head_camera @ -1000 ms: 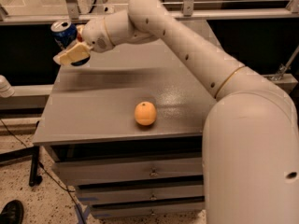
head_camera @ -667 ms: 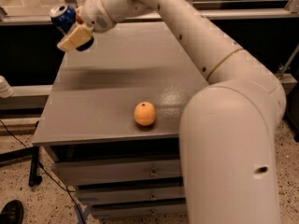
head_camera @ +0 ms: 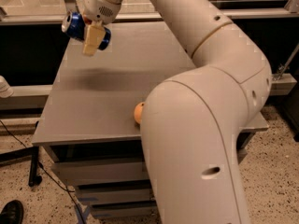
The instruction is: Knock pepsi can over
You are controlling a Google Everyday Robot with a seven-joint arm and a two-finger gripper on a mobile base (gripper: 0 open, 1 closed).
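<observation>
Camera view, the only one on record. The gripper (head_camera: 89,35) is at the upper left of the frame, over the far left corner of the grey table (head_camera: 98,101), at the end of a large white arm (head_camera: 210,125) that fills the right and centre of the picture.

The gripper is clamped on the pepsi can (head_camera: 103,37). One tan finger (head_camera: 93,40) lies across the front of the can's blue body; the opposite finger is hidden behind the can. The can lies on its side in the grip, its long axis tilted, the left end higher. Its silver end faces left and the other end faces right. The can appears clear of the tabletop and extends a little past the table's left edge. A soft dark shadow (head_camera: 96,76) falls on the table surface below and slightly nearer the camera.

An orange (head_camera: 138,113) sits on the table near the front edge, well apart from the can. Its right half is covered by the arm's lower link.

Below the tabletop are grey drawer fronts (head_camera: 93,171). The floor (head_camera: 275,181) is speckled stone. A black cable (head_camera: 28,146) trails across the floor at lower left. A dark shoe (head_camera: 10,212) shows at the bottom left corner.
</observation>
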